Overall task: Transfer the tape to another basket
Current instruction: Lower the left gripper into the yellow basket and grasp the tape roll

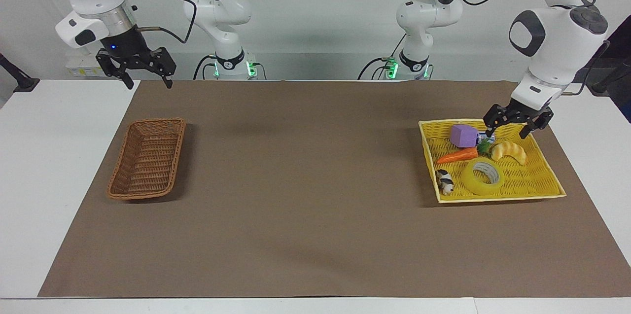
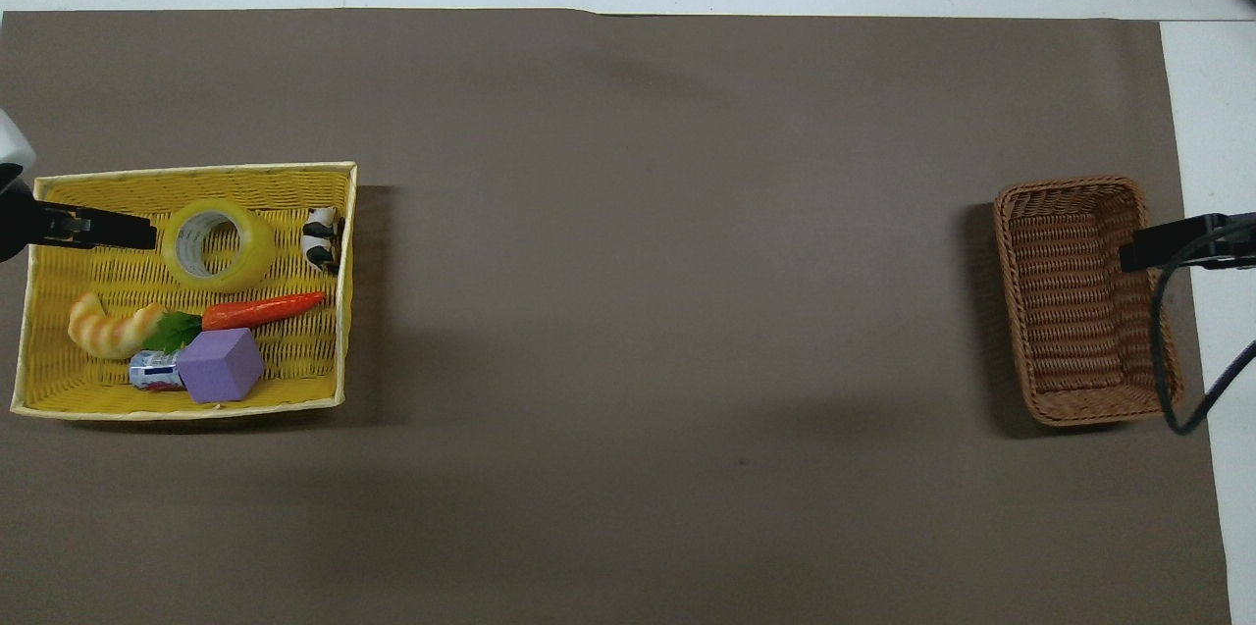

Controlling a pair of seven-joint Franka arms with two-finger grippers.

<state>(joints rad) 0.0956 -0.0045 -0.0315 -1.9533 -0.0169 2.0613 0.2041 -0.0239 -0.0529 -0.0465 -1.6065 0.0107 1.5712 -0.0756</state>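
Here the tape (image 1: 482, 176) lies flat in the yellow tray (image 1: 542, 183); the left tool (image 1: 512, 128) hangs over that tray, jaws wide and empty. The right tool (image 1: 146, 77), also wide, waits above the bench near the wicker basket (image 1: 148, 158).

a wide roll of translucent yellow tape (image 1: 482, 176) with a white-grey core is laid flat, hole up, in a yellow woven tray (image 1: 547, 178) at the left arm's end. the basket (image 1: 148, 158) — narrow, brown wicker, flared sides — is set upright at the right arm's end, well apart.
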